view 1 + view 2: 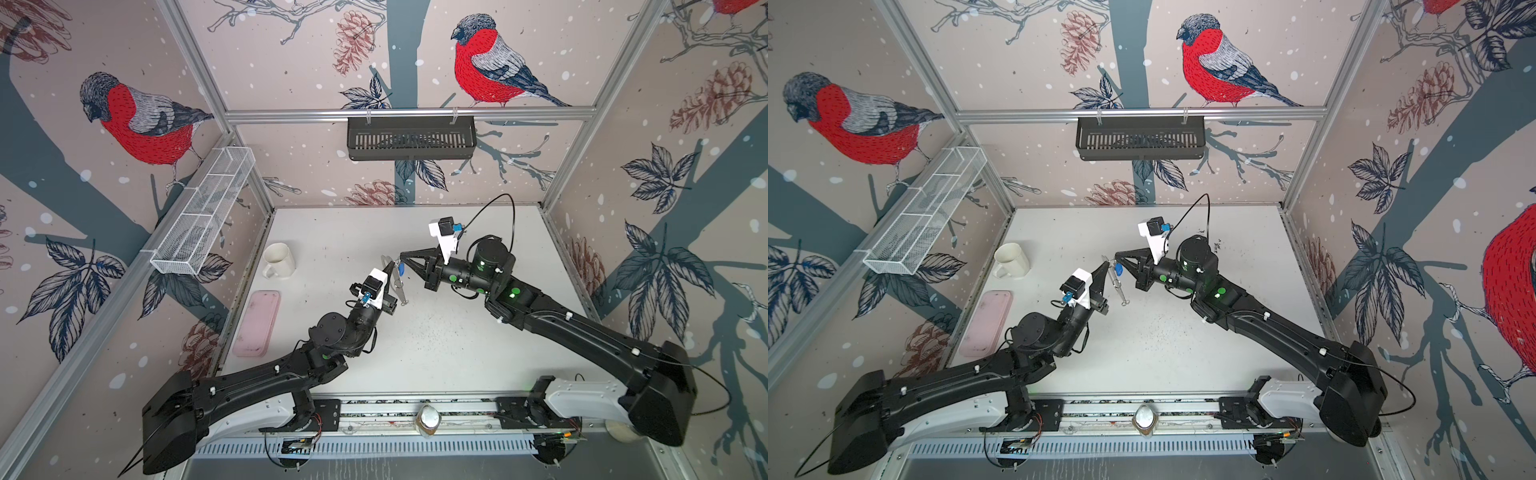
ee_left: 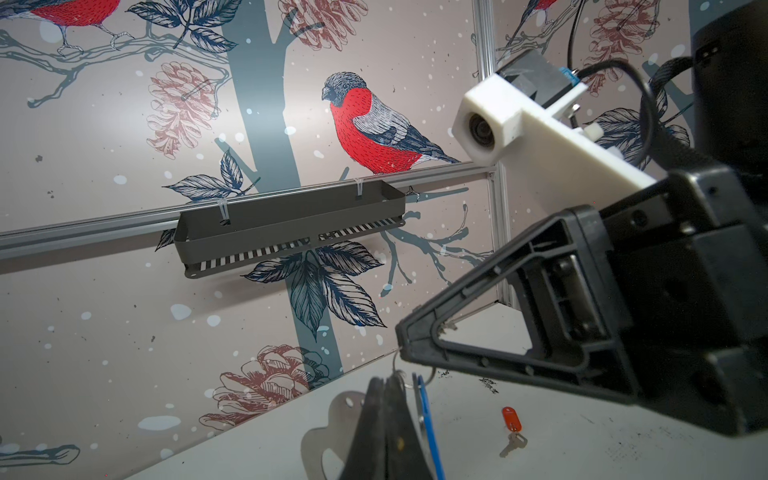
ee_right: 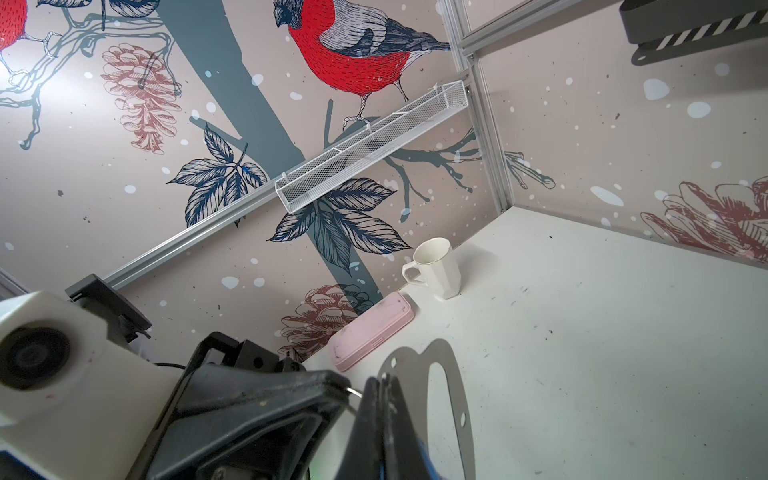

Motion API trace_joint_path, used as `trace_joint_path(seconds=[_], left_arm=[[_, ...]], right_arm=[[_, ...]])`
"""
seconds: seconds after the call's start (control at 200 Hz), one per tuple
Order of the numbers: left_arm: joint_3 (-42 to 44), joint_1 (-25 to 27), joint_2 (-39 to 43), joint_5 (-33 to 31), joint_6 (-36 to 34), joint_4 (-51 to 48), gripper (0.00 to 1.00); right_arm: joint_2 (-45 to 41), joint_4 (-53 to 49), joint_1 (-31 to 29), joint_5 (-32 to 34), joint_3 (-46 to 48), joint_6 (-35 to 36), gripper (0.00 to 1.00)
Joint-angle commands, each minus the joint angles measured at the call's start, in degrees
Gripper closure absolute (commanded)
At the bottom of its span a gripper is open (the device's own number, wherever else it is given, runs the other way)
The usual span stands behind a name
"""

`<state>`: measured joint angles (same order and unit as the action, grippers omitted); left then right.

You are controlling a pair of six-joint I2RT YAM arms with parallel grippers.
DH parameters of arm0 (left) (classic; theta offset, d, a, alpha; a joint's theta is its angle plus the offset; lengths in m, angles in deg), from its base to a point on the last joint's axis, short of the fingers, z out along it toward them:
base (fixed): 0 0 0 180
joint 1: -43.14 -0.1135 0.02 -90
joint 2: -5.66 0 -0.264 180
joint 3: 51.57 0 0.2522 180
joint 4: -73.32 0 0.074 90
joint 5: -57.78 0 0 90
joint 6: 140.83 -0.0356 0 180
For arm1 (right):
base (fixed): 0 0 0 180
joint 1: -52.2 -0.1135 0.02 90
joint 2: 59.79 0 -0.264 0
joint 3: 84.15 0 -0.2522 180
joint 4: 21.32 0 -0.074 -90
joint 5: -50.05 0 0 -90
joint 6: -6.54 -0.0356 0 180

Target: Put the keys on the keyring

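Observation:
My left gripper [image 1: 390, 266] and right gripper [image 1: 402, 254] meet tip to tip above the middle of the table. Both are shut on a thin wire ring [image 2: 395, 365] that runs between their tips. A blue tag [image 2: 426, 415] hangs from that ring beside my left fingers. The keyring [image 3: 453, 374], a flat grey plate with a long slot and small holes, hangs just behind the tips. In both top views it is nearly edge-on [image 1: 399, 289]. A red tag [image 2: 511, 419] with one silver key [image 2: 513, 444] lies on the table under the right gripper.
A white mug [image 1: 279, 259] and a pink case [image 1: 257, 322] sit along the table's left edge. A black basket [image 1: 411, 137] hangs on the back wall and a white wire basket [image 1: 203, 212] on the left wall. A jar [image 1: 428, 419] stands at the front rail.

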<state>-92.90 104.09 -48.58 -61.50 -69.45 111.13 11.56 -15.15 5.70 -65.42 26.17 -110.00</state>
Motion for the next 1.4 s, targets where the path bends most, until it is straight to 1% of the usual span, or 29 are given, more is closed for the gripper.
trace_joint_path(seconds=[0.0,0.705,1.096,1.396], left_arm=[[-0.29,0.18,-0.10,-0.94,-0.46,3.03,1.00],[-1.95,1.06,-3.19,-4.59,-2.41,3.14,1.00],[-0.87,1.89,-2.56,-6.31,-3.58,5.54,1.00],[-0.64,2.41,-2.95,-7.56,-4.86,7.04,1.00]], right_arm=[[-0.07,1.83,-0.34,-1.42,-0.24,0.62,1.00],[-0.78,2.33,-0.77,-2.57,-0.24,0.72,1.00],[-0.95,-0.72,-0.78,4.33,-0.42,1.91,1.00],[-1.56,-1.25,-0.78,4.82,-0.35,2.29,1.00]])
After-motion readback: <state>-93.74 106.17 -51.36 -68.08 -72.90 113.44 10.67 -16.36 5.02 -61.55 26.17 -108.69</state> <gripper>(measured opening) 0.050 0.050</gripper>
